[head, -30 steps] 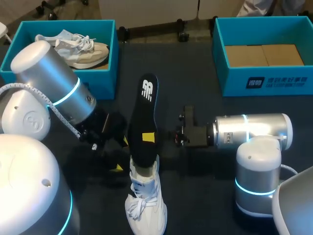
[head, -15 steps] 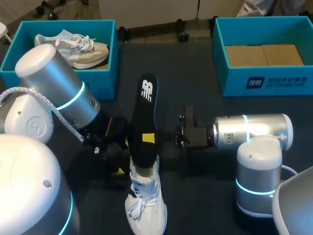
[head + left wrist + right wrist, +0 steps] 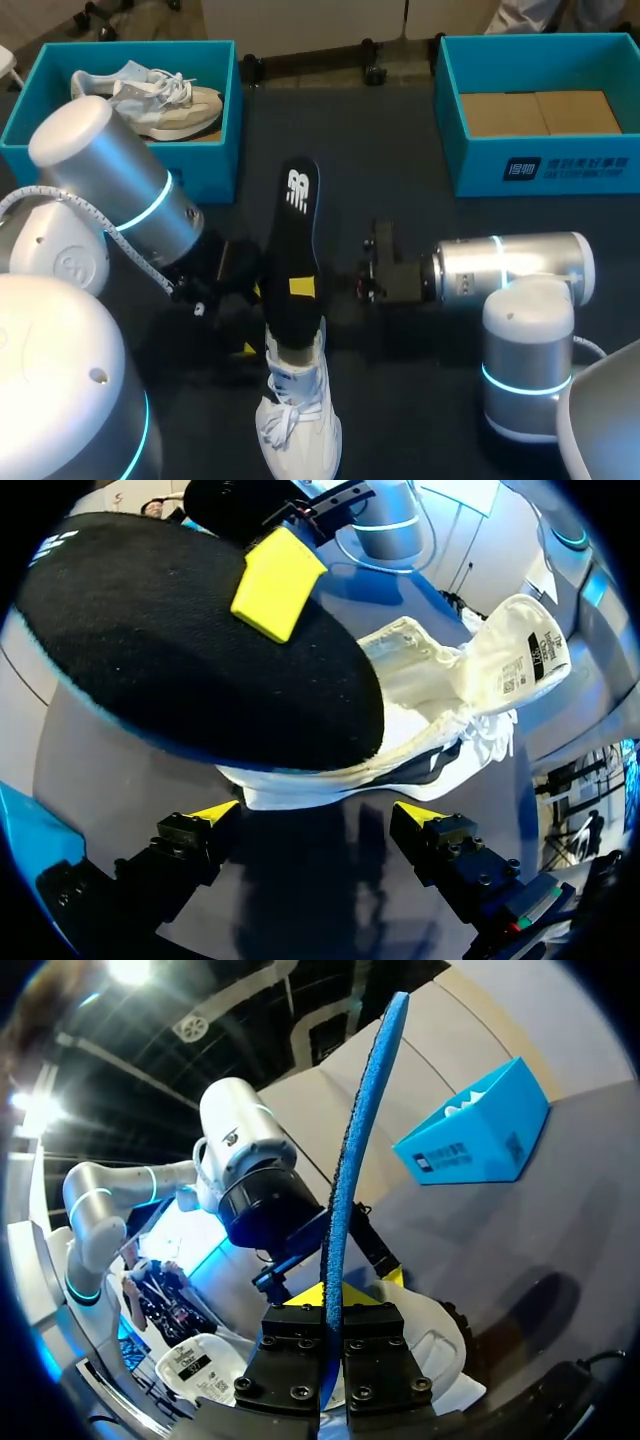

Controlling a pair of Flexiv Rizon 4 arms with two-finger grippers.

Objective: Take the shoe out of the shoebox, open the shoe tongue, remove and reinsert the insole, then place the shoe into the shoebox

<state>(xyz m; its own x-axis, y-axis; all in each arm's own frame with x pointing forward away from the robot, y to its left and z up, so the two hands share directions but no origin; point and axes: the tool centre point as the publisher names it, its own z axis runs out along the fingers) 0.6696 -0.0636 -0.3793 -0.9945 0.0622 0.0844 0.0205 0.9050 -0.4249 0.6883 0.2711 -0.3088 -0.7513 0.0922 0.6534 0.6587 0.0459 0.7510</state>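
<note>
The white shoe [image 3: 297, 405] stands on the dark table [image 3: 400, 150] near its front edge, about midway between my two arms, laces up and toe pointing back toward me. The black insole [image 3: 293, 250] rises out of its opening, with the lower end down at the collar of the shoe and the rest slanting up and away from it toward the far side of the table. My right gripper [image 3: 332, 1325] is clenched on that insole partway along its length. In the right wrist view the insole runs edge-on between my two fingers, and one yellow tip lies flat against its black face. My left gripper [image 3: 318, 815] is low at the shoe's left side with its fingers spread wide and nothing between them. The shoe and the insole lie just ahead of the yellow tips, apart from both. Well away at the table's far left corner sits a teal shoebox [image 3: 130, 46] with another pale shoe [image 3: 165, 100] lying in it. At the far right corner stands a second teal shoebox [image 3: 560, 165], showing only its brown cardboard floor.
</note>
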